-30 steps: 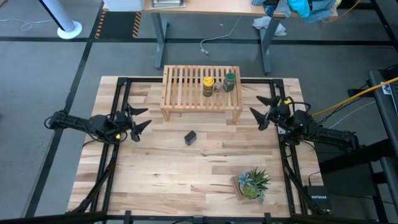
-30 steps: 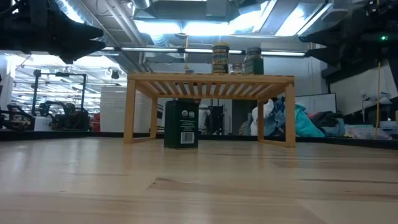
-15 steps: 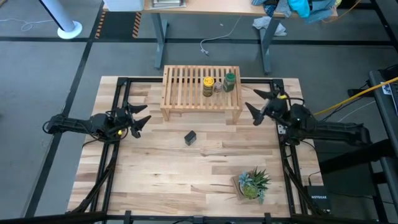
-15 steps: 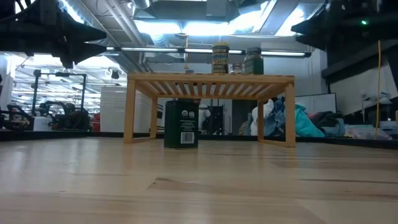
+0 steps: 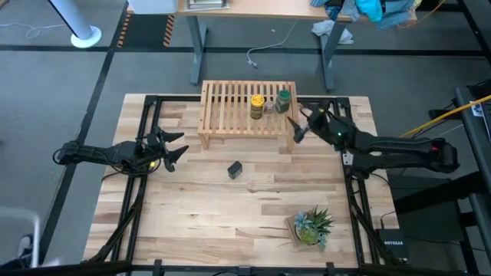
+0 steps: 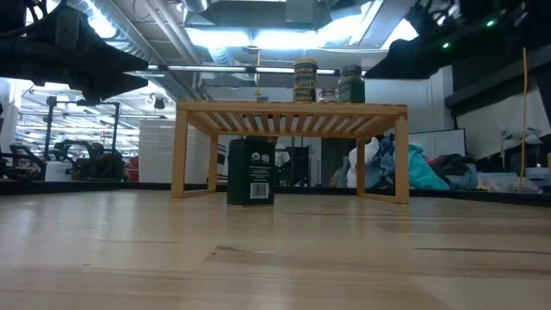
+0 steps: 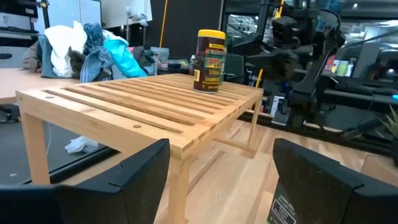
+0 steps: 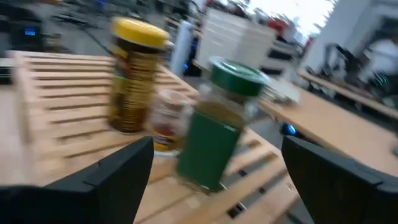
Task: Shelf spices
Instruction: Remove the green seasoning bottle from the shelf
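High view: right end effector (image 5: 294, 128) spread wide beside shelf (image 5: 230, 107), near green-lidded jar (image 5: 284, 100); yellow-lidded jar (image 5: 257, 106) on shelf; black tin (image 5: 235, 169) on surface (image 5: 230, 215); left end effector (image 5: 178, 146) parted, empty.

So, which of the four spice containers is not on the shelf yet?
The black tin: it stands on the table in front of the shelf, while the yellow-lidded jar, green-lidded jar and tiny clear jar stand on top.

pale slatted wood shelf (image 5: 247, 110) with matt finish, butcher-block wood tabletop (image 5: 230, 207) smooth with faint sheen, yellow-lidded jar (image 8: 132, 74) with glossy paper label, green-lidded jar (image 8: 219, 123) clear and shiny, black tin (image 6: 250, 171) matt
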You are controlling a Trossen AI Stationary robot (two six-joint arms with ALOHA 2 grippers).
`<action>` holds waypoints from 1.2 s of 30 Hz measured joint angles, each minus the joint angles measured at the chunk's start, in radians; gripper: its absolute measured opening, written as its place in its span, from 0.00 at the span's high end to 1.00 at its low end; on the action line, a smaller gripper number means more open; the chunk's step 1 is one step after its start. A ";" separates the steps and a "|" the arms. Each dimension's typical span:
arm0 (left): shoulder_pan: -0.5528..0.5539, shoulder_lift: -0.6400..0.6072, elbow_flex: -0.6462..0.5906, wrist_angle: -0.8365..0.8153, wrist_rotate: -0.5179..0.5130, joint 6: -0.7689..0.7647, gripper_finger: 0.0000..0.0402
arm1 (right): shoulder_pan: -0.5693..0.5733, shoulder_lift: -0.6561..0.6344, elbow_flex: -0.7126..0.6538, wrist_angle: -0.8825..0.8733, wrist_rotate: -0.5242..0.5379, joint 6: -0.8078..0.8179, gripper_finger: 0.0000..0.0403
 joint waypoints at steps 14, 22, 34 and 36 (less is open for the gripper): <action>-0.002 0.001 0.000 -0.001 0.000 0.010 0.31 | -0.157 0.106 0.023 0.046 -0.296 0.280 0.11; -0.002 0.002 0.000 -0.002 0.000 0.007 0.31 | -0.157 0.218 0.024 0.188 -0.297 0.293 0.11; -0.002 0.002 0.000 -0.002 0.000 0.005 0.31 | -0.156 0.297 0.024 0.250 -0.192 0.288 0.13; -0.002 0.002 0.000 -0.002 0.000 0.005 0.31 | -0.156 0.297 0.024 0.251 -0.192 0.288 0.17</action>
